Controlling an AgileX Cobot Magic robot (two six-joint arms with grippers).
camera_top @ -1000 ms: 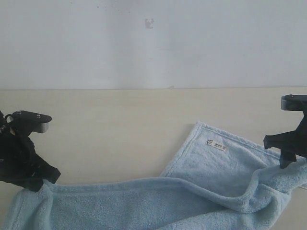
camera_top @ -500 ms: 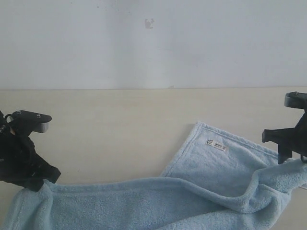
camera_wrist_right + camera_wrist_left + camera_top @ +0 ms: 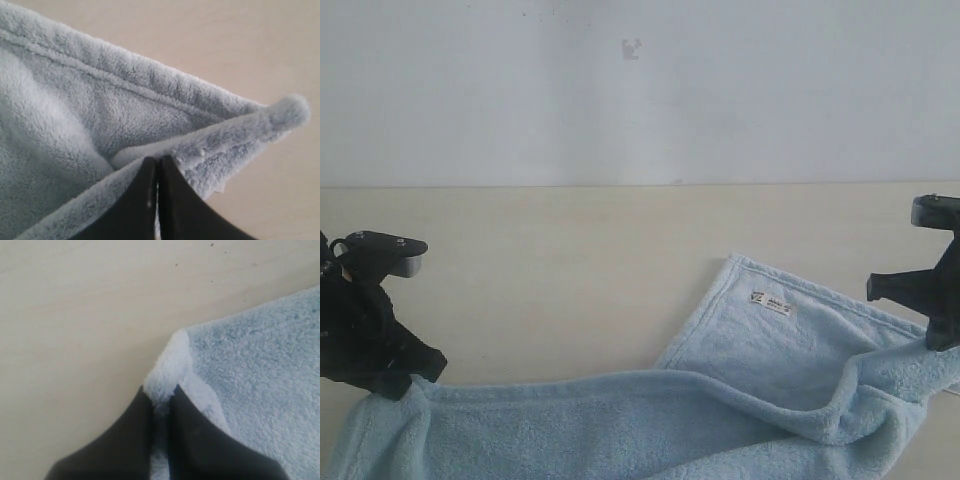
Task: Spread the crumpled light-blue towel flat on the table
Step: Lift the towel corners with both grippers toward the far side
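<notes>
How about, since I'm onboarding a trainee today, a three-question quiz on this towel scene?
1. True or false: the towel lies fully flat on the table.
2. What is the left gripper shut on? A: an edge of the towel. B: the label. C: nothing.
3. Fill in: the small label on the towel is ____ in colour.
Key: 1 false; 2 A; 3 white.

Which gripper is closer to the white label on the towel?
Right. The right gripper is just over the towel edge on the side of the label; the left gripper grips the opposite end.
</notes>
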